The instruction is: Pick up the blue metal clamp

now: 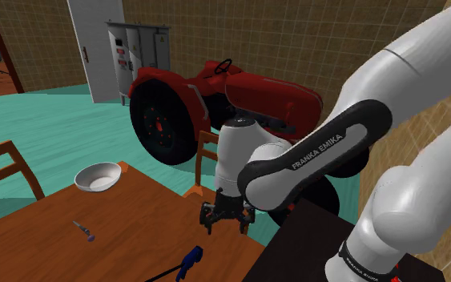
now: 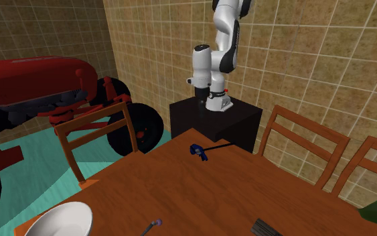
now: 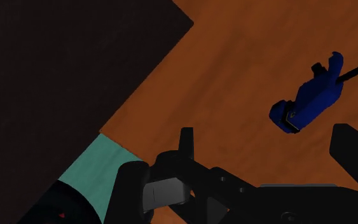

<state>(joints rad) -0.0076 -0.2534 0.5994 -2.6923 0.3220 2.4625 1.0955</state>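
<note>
One step in hand: approach. Gripper [image 1: 227, 225] open, empty, hovers over wooden table [image 1: 47, 240] edge. Blue clamp [image 1: 190, 260] lies on table, near gripper, off to side, not between jaws. Next, I judge: shift over clamp, descend, close.

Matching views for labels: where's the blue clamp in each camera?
Shoulder view: blue clamp at bottom centre, on the table, down-left of the gripper.
Second exterior view: clamp at centre, near the table's far edge.
Wrist view: clamp on the table just beyond the open gripper.
Shared landmark: the black stand, by the table edge nearest the clamp.
</note>
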